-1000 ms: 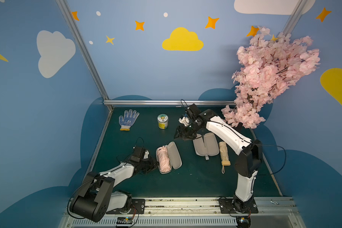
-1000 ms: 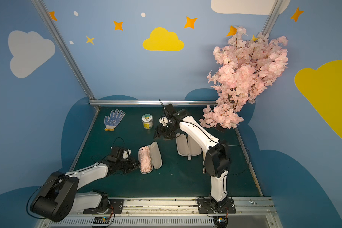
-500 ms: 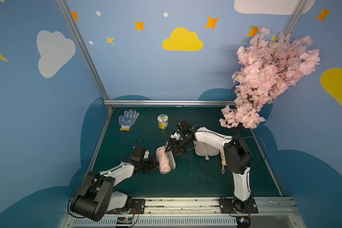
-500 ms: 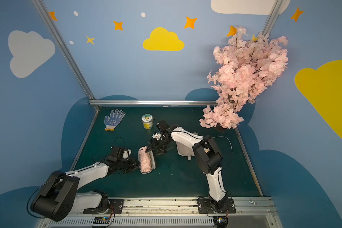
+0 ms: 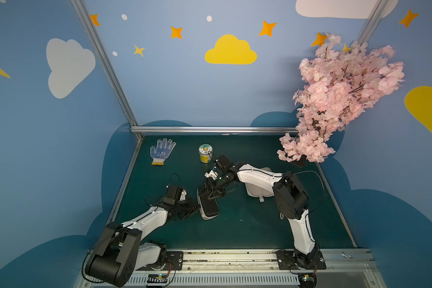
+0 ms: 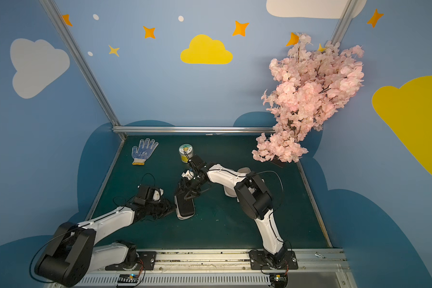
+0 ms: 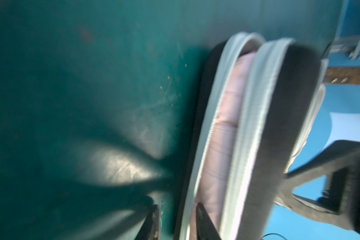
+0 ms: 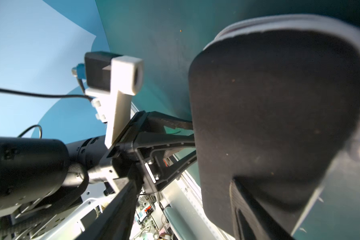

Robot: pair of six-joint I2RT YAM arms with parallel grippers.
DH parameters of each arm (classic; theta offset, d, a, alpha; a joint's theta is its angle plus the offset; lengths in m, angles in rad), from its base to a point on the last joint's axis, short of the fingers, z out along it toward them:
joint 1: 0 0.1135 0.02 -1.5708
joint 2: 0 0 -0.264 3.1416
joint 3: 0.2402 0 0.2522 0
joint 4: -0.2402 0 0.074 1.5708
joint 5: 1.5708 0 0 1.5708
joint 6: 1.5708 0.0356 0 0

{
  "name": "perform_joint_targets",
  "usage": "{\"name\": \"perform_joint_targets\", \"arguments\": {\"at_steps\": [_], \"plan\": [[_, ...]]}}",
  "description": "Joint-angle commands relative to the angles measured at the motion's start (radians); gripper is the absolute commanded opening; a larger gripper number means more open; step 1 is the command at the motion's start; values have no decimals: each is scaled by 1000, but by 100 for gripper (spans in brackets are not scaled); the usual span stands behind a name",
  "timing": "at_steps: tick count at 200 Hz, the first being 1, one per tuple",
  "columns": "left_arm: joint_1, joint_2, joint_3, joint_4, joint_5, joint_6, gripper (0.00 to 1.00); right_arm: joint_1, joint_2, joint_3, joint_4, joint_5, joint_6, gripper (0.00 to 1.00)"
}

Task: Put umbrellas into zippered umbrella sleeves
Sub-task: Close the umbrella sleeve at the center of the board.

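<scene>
Left claw (image 5: 195, 208), low and centre in both top views, stands slightly parted astride the lower zip rim of the black oblong clamshell sleeve (image 5: 210, 209); the pale pink fabric umbrella (image 7: 220, 145) lies inside. Just above, the right claw (image 5: 211, 194), spread wide, leans one finger on the nearly-shut lid (image 8: 268, 104).

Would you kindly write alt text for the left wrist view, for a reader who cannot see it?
A black sleeve lies nearly folded shut on the green table, the pink umbrella showing between its white zipper edges. The left gripper straddles the lower rim.
</scene>
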Motion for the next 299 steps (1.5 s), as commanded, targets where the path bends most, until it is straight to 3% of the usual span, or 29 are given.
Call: {"name": "perform_joint_targets", "arguments": {"at_steps": [1,39,48,68,85,124,156,173,212,241,299], "plan": [[26,-52,-18,-41,17,-47,34,0,35,-30,-22,82,7,67],[42,-197,-43,15,39,-149,62,-5,9,-47,-16,86,14,58],[36,-210,-64,69,31,-171,66,-5,4,-45,-6,79,24,50],[17,-169,-83,121,-8,-158,69,-8,-8,-53,71,21,75,22],[14,-64,-47,128,27,-114,69,-17,-39,-71,129,-23,108,16],[-25,85,32,184,52,-70,67,-107,-146,-173,117,-6,89,18],[-25,91,31,143,36,-40,61,-174,-158,-225,40,41,30,39],[-22,87,17,149,42,-45,59,-180,-135,-233,10,57,15,43],[-22,68,18,169,65,-68,58,-124,-104,-232,59,25,48,38],[-24,46,30,172,88,-76,64,-71,-87,-200,54,24,59,36],[-36,98,42,157,99,-39,69,-26,-56,-150,-51,119,27,29]]}}
